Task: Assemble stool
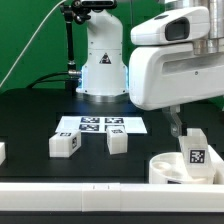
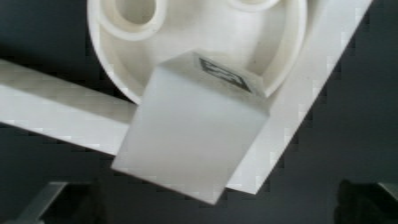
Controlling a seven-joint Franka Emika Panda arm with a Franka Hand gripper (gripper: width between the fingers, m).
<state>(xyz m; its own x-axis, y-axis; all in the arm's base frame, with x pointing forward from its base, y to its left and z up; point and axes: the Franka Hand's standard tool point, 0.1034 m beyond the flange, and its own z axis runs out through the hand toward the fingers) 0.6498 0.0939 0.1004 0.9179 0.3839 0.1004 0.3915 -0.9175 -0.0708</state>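
Note:
The white round seat (image 1: 168,170) lies at the front, on the exterior view's right. A blocky white leg (image 1: 194,149) with a black-and-white tag stands upright on it. In the wrist view the leg (image 2: 192,135) fills the middle and rises from the seat's rim (image 2: 178,45). My gripper (image 1: 181,128) hangs just above the leg and is open. In the wrist view the gripper (image 2: 208,206) has its dark fingertips (image 2: 43,202) far apart at both sides, and they do not touch the leg. Two loose legs (image 1: 64,144) (image 1: 117,142) lie on the table.
The marker board (image 1: 100,124) lies mid-table in front of the robot base (image 1: 102,70). A long white border rail (image 1: 70,191) runs along the front; it also shows in the wrist view (image 2: 45,105) beside the seat. Another white part (image 1: 2,152) sits at the left edge.

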